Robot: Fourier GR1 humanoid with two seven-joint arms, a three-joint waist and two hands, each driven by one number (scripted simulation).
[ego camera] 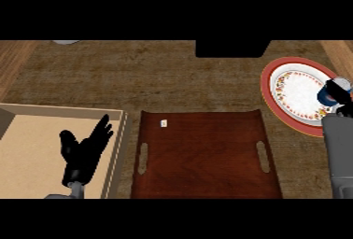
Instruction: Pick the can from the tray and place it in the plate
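The can (332,91), dark blue with white and red marks, is over the right part of the plate (293,88), a white plate with a flowered ring and a red rim. My right hand (344,108) is shut on the can at the view's right edge and hides much of it. Whether the can touches the plate cannot be told. The dark wooden tray (200,163) with two slot handles lies in the middle and carries only a small white speck (163,123). My left hand (84,151) rests open at the lower left, fingers up.
A shallow cardboard box (41,140) lies under the left hand, left of the tray. A black block (232,48) sits at the counter's far edge, and a grey object (66,42) peeks in at the top left. Wooden borders flank the counter on both sides.
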